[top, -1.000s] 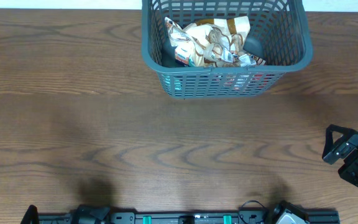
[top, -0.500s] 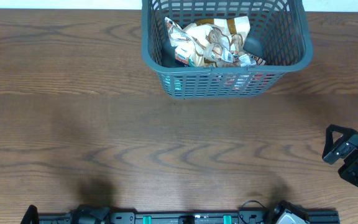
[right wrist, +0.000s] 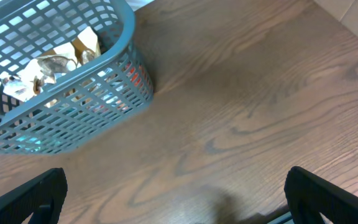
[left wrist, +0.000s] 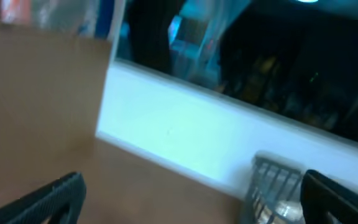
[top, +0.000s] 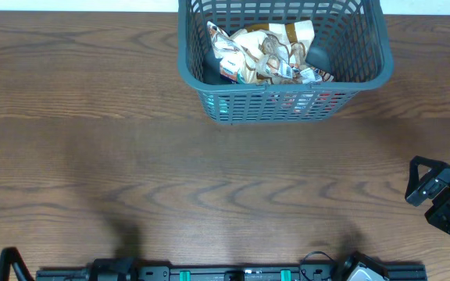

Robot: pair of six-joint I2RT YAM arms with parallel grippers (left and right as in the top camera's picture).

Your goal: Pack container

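It looked like a robotics lab workstation: a wood-grain surface (top: 131, 172) carried an arm-mounting rail (top: 233, 274) along its near edge. Beyond the far side stood a white ledge (left wrist: 179, 140) under a dark, blurred pane (left wrist: 278, 68).

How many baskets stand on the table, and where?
1. The container, a grey basket, stands at the far edge of the table, right of centre, with snack packets inside. No other shows.

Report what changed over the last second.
Only the left arm moved: its dark part at the near table edge slid further left in the overhead view. Nothing was taken hold of or let go. The container, the packets in it and the right arm stayed as they were.
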